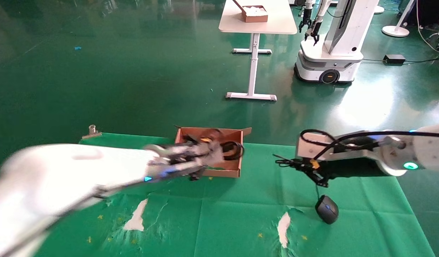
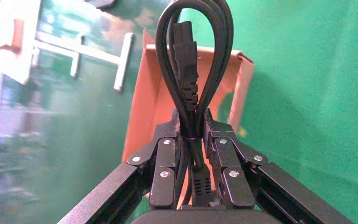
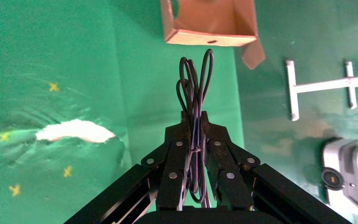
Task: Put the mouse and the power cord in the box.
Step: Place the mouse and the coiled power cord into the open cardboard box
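Observation:
The brown box (image 1: 237,135) stands at the far edge of the green cloth. My left gripper (image 1: 216,152) hovers over it, shut on the looped power cord (image 1: 234,150). In the left wrist view the power cord (image 2: 192,70) and its plug stick out past the gripper (image 2: 193,116), above the box (image 2: 151,102). My right gripper (image 1: 291,163) is shut on the bundled thin wire (image 1: 282,162) of the mouse (image 1: 327,209). The mouse hangs in the air below that gripper, its wire running straight up. The right wrist view shows the wire bundle (image 3: 195,81) in the gripper (image 3: 194,115), with the box (image 3: 209,28) beyond.
Torn white patches (image 1: 136,217) (image 1: 283,228) mark the cloth near the front. A metal clamp (image 1: 92,131) sits at the far left corner. Beyond, on the green floor, are a white table (image 1: 257,25) with a smaller brown box (image 1: 255,14) and another robot (image 1: 330,46).

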